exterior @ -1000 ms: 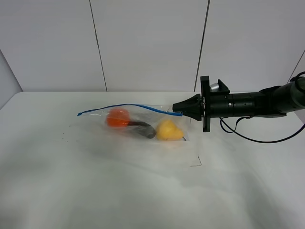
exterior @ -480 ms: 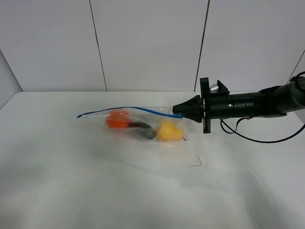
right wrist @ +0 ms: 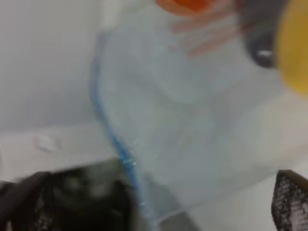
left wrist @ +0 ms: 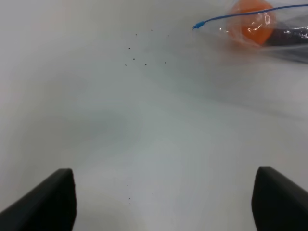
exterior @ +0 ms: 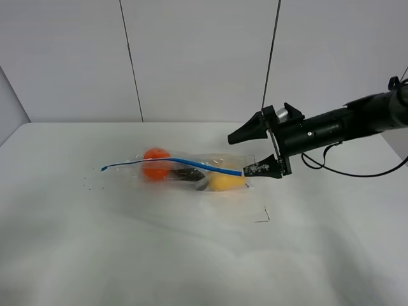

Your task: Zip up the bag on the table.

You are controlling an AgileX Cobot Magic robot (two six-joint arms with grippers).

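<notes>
Your right wrist view was blurred. The bag (right wrist: pixel 192 125) filled most of it, its blue zipper strip (right wrist: pixel 113 139) running down toward one dark fingertip (right wrist: pixel 62 202) of the spread right gripper (right wrist: pixel 163 204). Orange (right wrist: pixel 185 5), dark (right wrist: pixel 262 33) and yellow fruit (right wrist: pixel 293 53) showed through the plastic.

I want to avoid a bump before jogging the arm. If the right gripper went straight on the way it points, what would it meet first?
Most likely the bag: the open right gripper points along the table at the bag's near end, where the blue zipper strip ends between its fingers. Depth is hard to judge.
</notes>
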